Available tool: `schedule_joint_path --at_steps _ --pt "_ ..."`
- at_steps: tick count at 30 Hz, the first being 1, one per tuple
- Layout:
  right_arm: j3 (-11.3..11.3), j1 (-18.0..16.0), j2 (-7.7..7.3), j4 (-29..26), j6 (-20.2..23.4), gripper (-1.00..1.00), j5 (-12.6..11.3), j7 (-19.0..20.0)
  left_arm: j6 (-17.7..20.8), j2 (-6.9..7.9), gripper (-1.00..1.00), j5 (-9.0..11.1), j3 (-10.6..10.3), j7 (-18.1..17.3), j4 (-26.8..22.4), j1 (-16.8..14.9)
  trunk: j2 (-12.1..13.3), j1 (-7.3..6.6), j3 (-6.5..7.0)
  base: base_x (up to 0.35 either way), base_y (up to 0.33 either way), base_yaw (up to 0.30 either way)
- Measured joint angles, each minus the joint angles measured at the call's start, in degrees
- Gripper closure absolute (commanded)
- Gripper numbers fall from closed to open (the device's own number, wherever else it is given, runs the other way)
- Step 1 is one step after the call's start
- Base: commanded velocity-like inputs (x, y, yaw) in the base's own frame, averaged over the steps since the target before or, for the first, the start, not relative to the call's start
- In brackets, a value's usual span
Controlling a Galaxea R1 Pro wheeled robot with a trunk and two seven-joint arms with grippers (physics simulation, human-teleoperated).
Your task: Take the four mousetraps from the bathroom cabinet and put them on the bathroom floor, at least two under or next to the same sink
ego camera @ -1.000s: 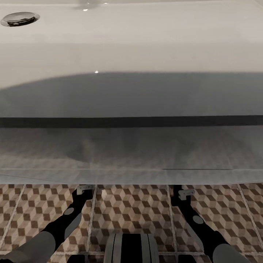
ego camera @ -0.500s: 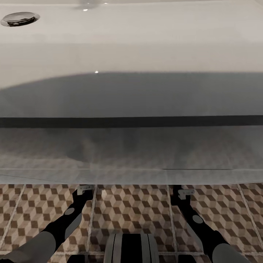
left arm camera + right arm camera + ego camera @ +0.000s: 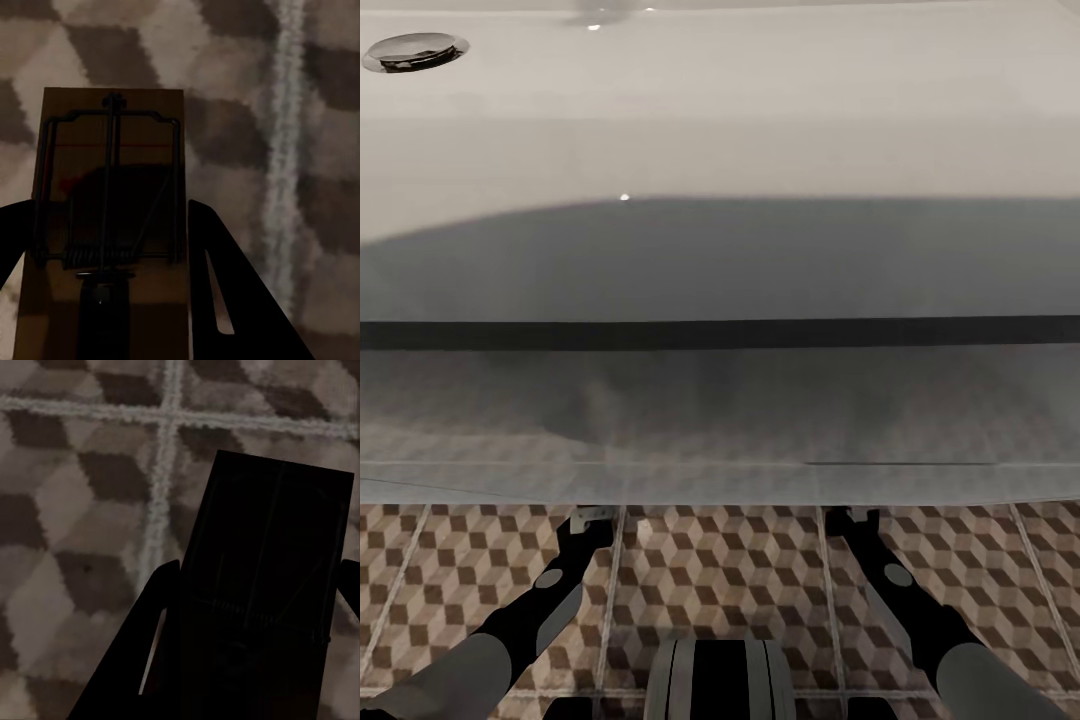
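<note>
Head view: sink [image 3: 720, 110], wide and white with its chrome drain [image 3: 415, 50] at far left, spans the frame above the cube-patterned bathroom floor [image 3: 720, 570]. Both forearms reach under its front edge. Against the frame a second earlier, the right pincer [image 3: 852, 520] has shifted slightly leftward and its wrist sits farther forward; the left pincer [image 3: 592, 520] is unchanged.

Left wrist view: mousetrap [image 3: 109, 202] lies between the dark fingers [image 3: 225, 300], wire bar and red mark visible, with the tiles close behind it. The left pincer appears to pinch the board by its sides.

Right wrist view: second mousetrap [image 3: 270, 577], in deep shadow, sits between the right fingers [image 3: 142, 660], seemingly gripped, just beside a grout crossing.

Judgement: the right arm's small move suggests lowering toward release; both traps are close to the floor by the sink.
</note>
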Motion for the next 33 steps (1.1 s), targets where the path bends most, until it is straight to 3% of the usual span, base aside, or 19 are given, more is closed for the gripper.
schedule_joint_path --at_steps 8,15,21,28,33 --pt "0.12 -0.19 -0.02 0.20 0.10 1.00 0.20 0.26 -0.05 0.13 1.00 0.01 0.00 0.01 0.00 0.00 0.00 0.00 0.00 0.000 0.000 0.000" --pt "0.27 -0.20 0.01 0.57 -0.07 1.00 3.36 0.68 0.02 0.10 1.00 0.07 0.00 -0.05 0.00 0.00 0.00 0.00 0.00 0.000 0.000 0.000" --pt "0.23 -0.18 -0.01 0.69 -0.37 1.00 4.09 1.68 -0.05 0.13 1.00 0.07 0.00 0.00 0.00 0.00 0.00 0.00 0.00 0.000 0.000 0.000" --pt "0.34 -0.11 0.06 2.25 -5.39 1.00 3.84 1.88 0.02 0.13 1.00 0.05 0.07 -0.07 -0.48 0.00 0.00 0.00 0.00 0.000 0.000 0.000" --pt "0.43 -0.11 0.29 4.68 -6.34 1.00 4.08 1.90 0.19 0.05 1.00 -0.01 0.07 -0.07 -1.36 0.00 0.00 0.00 0.00 0.000 0.000 0.000"
